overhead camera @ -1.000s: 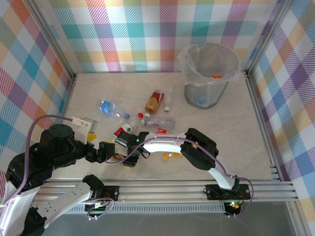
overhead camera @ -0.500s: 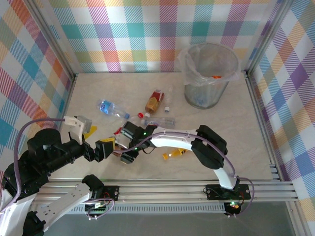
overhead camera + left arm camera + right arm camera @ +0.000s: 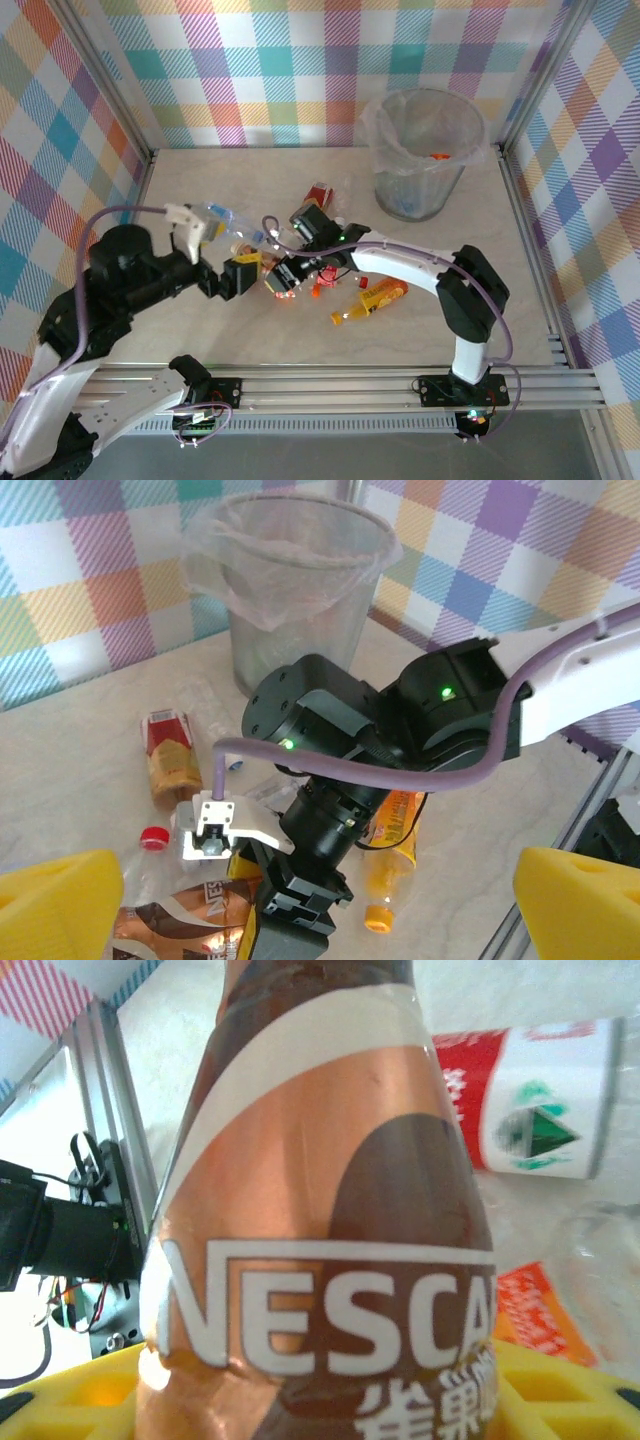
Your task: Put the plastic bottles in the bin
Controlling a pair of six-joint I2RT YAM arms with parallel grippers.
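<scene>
Left of centre in the overhead frame, a blue-labelled water bottle (image 3: 225, 221) is lying on the table (image 3: 500, 300). Just below it, the left gripper (image 3: 250, 277) is hovering with its yellow fingers (image 3: 55, 900) spread wide, holding nothing. Immediately to the right, the right gripper (image 3: 280, 280) is clamping narrowly on a brown Nescafé bottle (image 3: 320, 1220). Further right, a red-labelled tea bottle (image 3: 318, 194) and an orange drink bottle (image 3: 372, 298) are lying on their sides. At the upper right, well apart from both grippers, the bag-lined bin (image 3: 420, 190) is standing upright.
</scene>
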